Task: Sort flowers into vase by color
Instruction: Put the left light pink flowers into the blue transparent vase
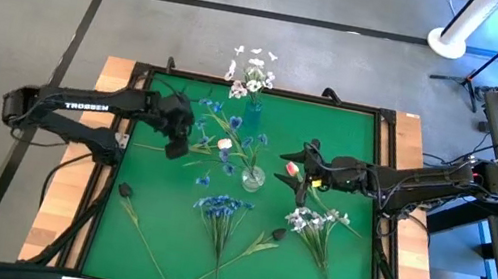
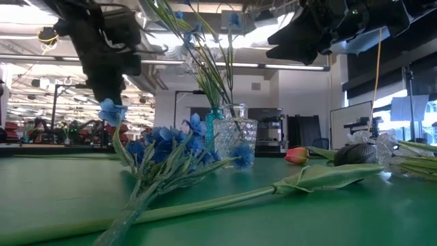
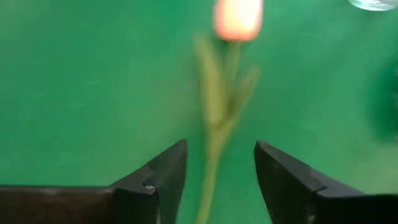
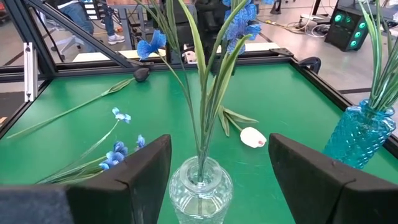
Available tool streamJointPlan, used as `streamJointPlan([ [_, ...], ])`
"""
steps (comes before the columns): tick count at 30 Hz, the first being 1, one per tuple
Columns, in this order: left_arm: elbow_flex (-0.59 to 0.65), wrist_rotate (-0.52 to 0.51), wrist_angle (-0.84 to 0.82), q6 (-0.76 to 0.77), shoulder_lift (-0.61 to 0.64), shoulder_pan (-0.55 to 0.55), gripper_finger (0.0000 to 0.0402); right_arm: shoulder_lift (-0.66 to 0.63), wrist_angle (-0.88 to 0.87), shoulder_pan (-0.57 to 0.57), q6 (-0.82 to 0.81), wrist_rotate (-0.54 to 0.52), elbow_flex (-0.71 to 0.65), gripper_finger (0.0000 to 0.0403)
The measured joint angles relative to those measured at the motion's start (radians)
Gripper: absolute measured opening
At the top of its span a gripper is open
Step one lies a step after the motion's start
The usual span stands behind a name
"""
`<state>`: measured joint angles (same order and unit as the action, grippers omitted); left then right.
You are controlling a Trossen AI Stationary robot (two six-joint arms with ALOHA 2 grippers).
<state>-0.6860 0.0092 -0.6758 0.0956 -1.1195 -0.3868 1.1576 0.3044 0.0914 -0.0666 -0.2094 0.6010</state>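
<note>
A pink tulip (image 3: 238, 17) lies on the green mat (image 1: 140, 243), and its stem (image 3: 211, 155) runs between the fingers of my open left gripper (image 3: 221, 155), which points down over it (image 1: 179, 143); it is too blurred there to tell whether they touch. A clear vase (image 1: 253, 176) holds blue flowers. My open right gripper (image 4: 219, 142) hovers level, just to the right of this vase (image 4: 200, 186), touching nothing. A blue vase (image 1: 252, 112) holds white flowers. On the mat lie a blue spray (image 1: 222, 211), a white spray (image 1: 316, 222), dark tulips (image 1: 126, 190) (image 1: 279, 234), and a red-pink tulip (image 2: 297, 156).
A raised black frame (image 1: 390, 113) edges the mat. The blue vase (image 4: 360, 137) stands at the far edge, beyond the clear one. Long stems (image 1: 149, 255) trail toward the near edge. Bare mat lies at the far left (image 1: 160, 94) and far right (image 1: 352, 131).
</note>
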Motion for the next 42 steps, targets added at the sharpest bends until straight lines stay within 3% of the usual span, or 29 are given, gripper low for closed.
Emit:
streamJointPlan([
  [5,0.0,-0.022,-0.003,0.036,-0.094,0.055,0.018,0.0,-0.007,0.0,0.0,0.0,0.0,0.0268],
  [20,-0.008,-0.072,0.014,0.08,-0.413,0.022,0.017,0.0,-0.009,0.0,0.001,0.0,0.0,0.0268],
  [25,-0.012,-0.061,0.018,0.08,-0.415,0.021,0.0124,0.0,-0.009,0.0,0.001,0.0,0.0,0.0268],
  [31,-0.022,-0.095,0.035,0.081,-0.419,0.021,0.0015,0.0,-0.009,0.0,0.001,0.0,0.0,0.0268],
  [37,-0.078,-0.138,-0.025,0.083,-0.404,0.033,0.0003,0.0,-0.017,0.0,0.001,0.0,0.0,0.0268],
  [42,-0.172,-0.19,-0.019,0.081,-0.256,0.073,0.0001,0.0,-0.019,0.0,0.0,-0.001,0.0,0.0268],
])
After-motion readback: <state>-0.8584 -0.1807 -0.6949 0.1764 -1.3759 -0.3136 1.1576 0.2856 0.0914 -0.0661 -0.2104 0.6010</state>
